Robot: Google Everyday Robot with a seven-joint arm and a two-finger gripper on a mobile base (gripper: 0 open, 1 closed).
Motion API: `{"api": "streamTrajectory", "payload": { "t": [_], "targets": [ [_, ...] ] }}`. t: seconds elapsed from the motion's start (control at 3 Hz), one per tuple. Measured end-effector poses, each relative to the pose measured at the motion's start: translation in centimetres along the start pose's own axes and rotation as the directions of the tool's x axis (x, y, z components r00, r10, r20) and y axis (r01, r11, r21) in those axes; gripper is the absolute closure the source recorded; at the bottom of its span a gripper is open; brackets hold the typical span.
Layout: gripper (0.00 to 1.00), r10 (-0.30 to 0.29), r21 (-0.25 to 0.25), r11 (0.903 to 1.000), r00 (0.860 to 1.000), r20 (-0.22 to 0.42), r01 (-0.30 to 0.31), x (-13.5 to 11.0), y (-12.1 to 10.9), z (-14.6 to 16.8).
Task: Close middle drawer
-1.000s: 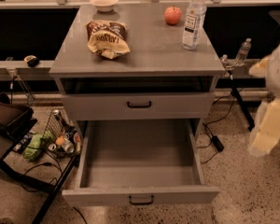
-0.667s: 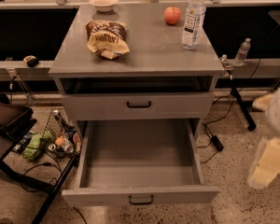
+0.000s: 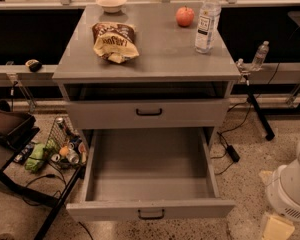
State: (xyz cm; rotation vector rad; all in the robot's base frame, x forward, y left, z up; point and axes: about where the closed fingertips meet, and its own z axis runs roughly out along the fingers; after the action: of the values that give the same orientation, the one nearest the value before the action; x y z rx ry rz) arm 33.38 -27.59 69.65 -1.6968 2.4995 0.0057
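Observation:
The middle drawer (image 3: 150, 181) is a grey metal tray pulled far out of the grey cabinet (image 3: 155, 59). Its tray is bare, and its low front panel (image 3: 90, 211) with a small black loop handle (image 3: 151, 214) faces me at the bottom. Above it a closed grey drawer front (image 3: 105, 115) carries its own black handle. My gripper (image 3: 277, 228) is at the bottom right corner, below the white arm housing (image 3: 290, 189). It is to the right of the open drawer and not touching it.
On the cabinet top are a chip bag (image 3: 113, 41), a white bowl (image 3: 111, 3), a red apple (image 3: 185, 16) and a water bottle (image 3: 207, 21). A wire basket of cans (image 3: 65, 146) stands on the floor at left. Cables (image 3: 232, 151) and a black stand leg (image 3: 257, 114) are at right.
My arm has moved down along the right edge, from beside the cabinet top to the bottom right corner. The drawers have not moved.

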Motion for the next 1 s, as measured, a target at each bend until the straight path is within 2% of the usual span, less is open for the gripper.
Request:
{"api": "streamTrajectory", "payload": {
  "t": [0.33, 0.67, 1.0],
  "targets": [
    [0.00, 0.082, -0.168, 0.9825, 0.997, -0.006, -0.081, 0.4, 0.8, 5.6],
    [0.00, 0.083, -0.229, 0.9698, 0.996, -0.016, -0.084, 0.8, 1.8, 7.5],
    [0.00, 0.081, -0.211, 0.9742, 0.997, -0.010, -0.081, 0.4, 2.2, 8.4]
  ]
}}
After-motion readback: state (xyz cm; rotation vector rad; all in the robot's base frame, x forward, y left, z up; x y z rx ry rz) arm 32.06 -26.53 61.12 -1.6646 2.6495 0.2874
